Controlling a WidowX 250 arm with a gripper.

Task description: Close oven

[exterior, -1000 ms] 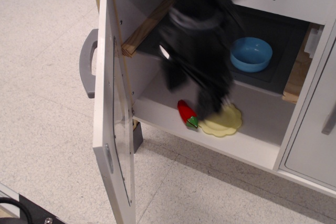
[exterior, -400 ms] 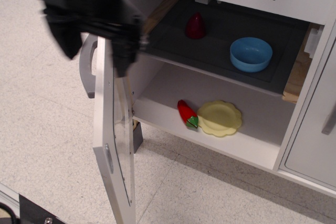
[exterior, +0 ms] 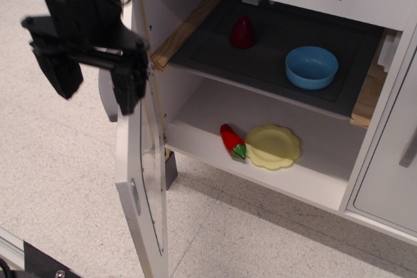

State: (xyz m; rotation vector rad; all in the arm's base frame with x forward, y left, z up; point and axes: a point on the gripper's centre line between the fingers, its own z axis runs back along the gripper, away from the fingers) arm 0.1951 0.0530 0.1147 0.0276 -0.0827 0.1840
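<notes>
The white toy oven (exterior: 260, 180) stands open, showing its dark cavity. Its white door (exterior: 140, 180), with a clear window and a grey bar handle (exterior: 107, 99), swings out to the left, edge-on to the camera. My black gripper (exterior: 96, 86) hangs on the outer left side of the door, in front of the handle. Its two fingers (exterior: 127, 83) are spread apart with nothing between them. One finger is over the door's top edge. The other finger (exterior: 62, 73) is further left.
Inside the oven, a red cone (exterior: 242, 32) and a blue bowl (exterior: 311, 67) sit on the dark shelf. A red pepper (exterior: 231, 141) and a yellow plate (exterior: 273, 146) lie on the bottom. A plain white cabinet door (exterior: 391, 174) is at right. Speckled floor lies left.
My gripper has come out of the oven cavity, moved left past the door's top edge, and risen to the door's outer side by the handle. The door has not moved.
</notes>
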